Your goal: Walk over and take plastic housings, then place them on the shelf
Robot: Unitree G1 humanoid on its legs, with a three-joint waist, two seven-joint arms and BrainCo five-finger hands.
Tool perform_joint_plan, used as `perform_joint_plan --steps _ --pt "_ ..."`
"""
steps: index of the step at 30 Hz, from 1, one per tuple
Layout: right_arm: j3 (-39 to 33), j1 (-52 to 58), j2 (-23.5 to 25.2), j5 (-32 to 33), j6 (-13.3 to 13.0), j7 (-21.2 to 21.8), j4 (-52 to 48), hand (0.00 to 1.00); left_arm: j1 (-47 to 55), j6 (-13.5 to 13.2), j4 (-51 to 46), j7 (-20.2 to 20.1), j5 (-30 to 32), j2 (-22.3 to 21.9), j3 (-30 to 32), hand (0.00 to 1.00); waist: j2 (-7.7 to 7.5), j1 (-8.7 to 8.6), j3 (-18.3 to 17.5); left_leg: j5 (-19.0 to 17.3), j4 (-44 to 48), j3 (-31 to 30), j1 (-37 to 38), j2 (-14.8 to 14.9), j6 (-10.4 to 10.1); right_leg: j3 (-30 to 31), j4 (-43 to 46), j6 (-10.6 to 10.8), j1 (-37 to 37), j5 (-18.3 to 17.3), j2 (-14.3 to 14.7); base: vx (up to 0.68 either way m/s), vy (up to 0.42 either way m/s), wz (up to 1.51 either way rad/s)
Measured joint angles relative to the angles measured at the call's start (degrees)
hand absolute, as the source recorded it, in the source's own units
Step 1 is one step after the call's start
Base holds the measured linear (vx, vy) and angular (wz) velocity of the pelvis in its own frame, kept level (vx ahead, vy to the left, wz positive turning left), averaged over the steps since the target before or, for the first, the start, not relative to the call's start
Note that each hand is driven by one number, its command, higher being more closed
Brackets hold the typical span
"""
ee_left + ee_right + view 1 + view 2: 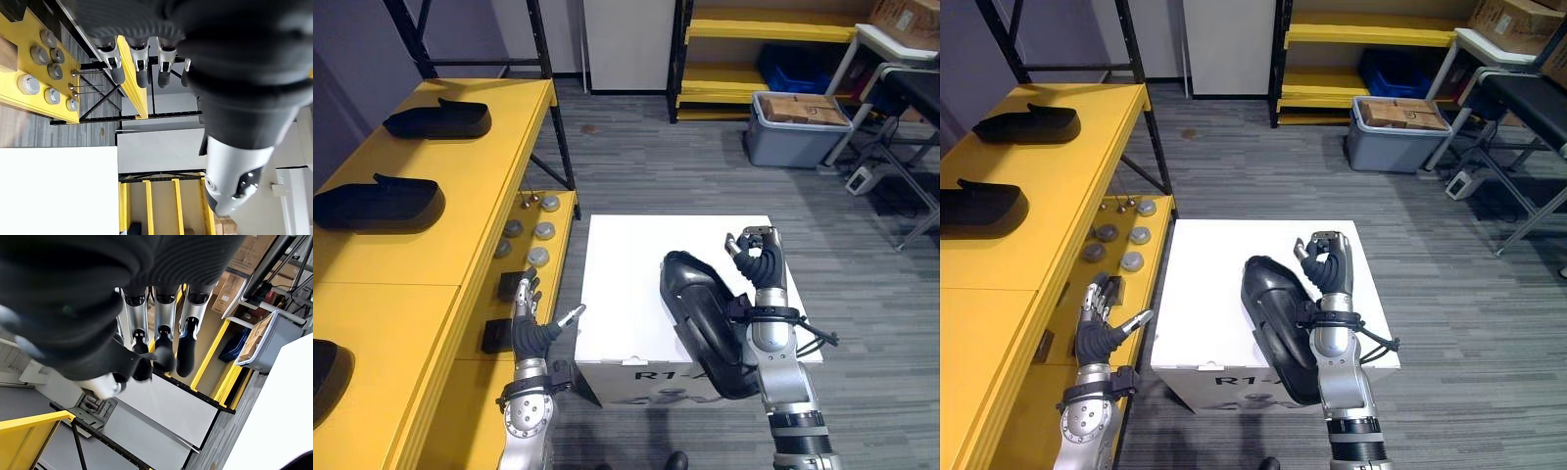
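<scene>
A black plastic housing (pixel 697 311) lies on the white box (pixel 622 284) in front of me, its near end hanging over the box's front edge. My right hand (pixel 761 262) is raised just to the right of it, fingers curled with nothing in them (pixel 161 350); the forearm is held above the housing's side. Left of the box, my left hand (pixel 530 328) is held up with straight fingers (pixel 139 68) and its thumb out, empty. Three more black housings (pixel 438 119) (pixel 380 204) (pixel 328 370) sit on the yellow shelf top (pixel 480 176) at the left.
Several grey discs (pixel 538 257) and two black blocks (pixel 512 286) lie on the lower yellow shelf beside the box. A grey tote with a cardboard box (pixel 798 125) stands on the floor at the back right, before a yellow rack (pixel 754 29). A table's legs (pixel 901 176) stand at the far right.
</scene>
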Motion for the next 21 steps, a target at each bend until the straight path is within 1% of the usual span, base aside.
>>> perform_joint_plan --steps 3,6,8,10,11,13,15,17,21 --pt "-0.14 0.29 0.0 0.0 0.0 0.68 0.04 0.0 0.44 0.74 7.16 -0.77 -0.05 -0.23 1.46 0.0 0.0 -0.05 -0.35 0.0 -0.01 0.22 0.0 0.05 0.01 0.11 0.0 0.0 -0.05 0.0 0.06 0.0 0.0 0.0" --pt "-0.82 2.77 -0.05 -0.02 0.0 1.06 0.12 0.0 1.07 1.91 14.16 -1.06 -0.08 -0.88 3.47 0.0 0.02 0.03 -0.59 0.0 -0.02 0.28 0.0 0.07 0.01 0.15 -0.01 0.0 -0.06 0.0 0.08 0.0 0.0 0.0" --pt "-0.83 4.58 -0.07 -0.08 0.0 1.29 0.36 0.0 1.56 2.22 18.34 -1.12 -0.07 -0.98 4.95 0.0 0.06 0.01 -0.69 0.01 -0.02 0.29 0.0 0.08 0.02 0.16 -0.01 0.0 -0.06 0.0 0.08 0.0 0.0 0.0" --pt "-1.16 6.93 -0.13 -0.85 0.01 1.72 1.38 0.0 1.45 2.76 27.16 -1.19 -0.08 -0.25 6.02 0.0 0.05 0.01 -0.95 0.01 0.07 0.51 -0.04 0.12 0.01 0.29 -0.01 -0.01 -0.09 0.0 0.14 0.0 0.0 0.0" --pt "-1.34 7.41 -0.13 -1.35 0.01 1.83 1.58 0.0 1.41 3.03 29.12 -1.21 -0.08 -0.2 6.26 0.0 0.03 -0.01 -0.99 0.0 0.07 0.57 -0.04 0.14 0.01 0.34 -0.01 -0.01 -0.11 0.0 0.16 -0.01 0.0 -0.03" --pt "-2.64 8.57 -0.13 -1.66 0.01 2.14 3.06 0.0 1.65 3.96 33.93 -1.37 -0.09 0.16 6.76 0.0 -0.01 -0.09 -1.02 -0.02 -0.1 0.6 0.08 0.23 -0.02 0.35 -0.01 -0.12 -0.12 0.09 0.29 0.0 0.0 0.0" --pt "-3.84 9.03 -0.29 -2.62 0.1 2.33 7.09 0.0 1.61 4.46 38.99 -1.99 -0.08 0.85 6.86 0.0 0.0 -0.13 -1.06 -0.02 -0.1 0.6 0.11 0.3 -0.04 0.35 -0.02 -0.21 -0.12 0.16 0.34 0.0 0.0 0.0" --pt "-4.03 9.33 -0.32 -2.68 0.17 2.7 10.04 0.0 1.65 4.6 41.27 -2.46 -0.08 1.39 6.83 0.0 -0.04 -0.14 -1.08 -0.03 -0.1 0.56 0.12 0.38 -0.05 0.32 -0.03 -0.25 -0.11 0.2 0.4 0.0 0.0 0.0" --pt "-4.07 10.0 -0.33 -6.0 0.83 3.42 14.95 0.0 1.64 4.72 43.35 -3.03 -0.06 1.98 6.64 0.0 -0.09 -0.15 -1.15 0.01 -0.14 -0.02 0.08 0.41 -0.09 -0.04 -0.05 -0.26 -0.04 0.2 0.4 0.0 0.0 0.03"
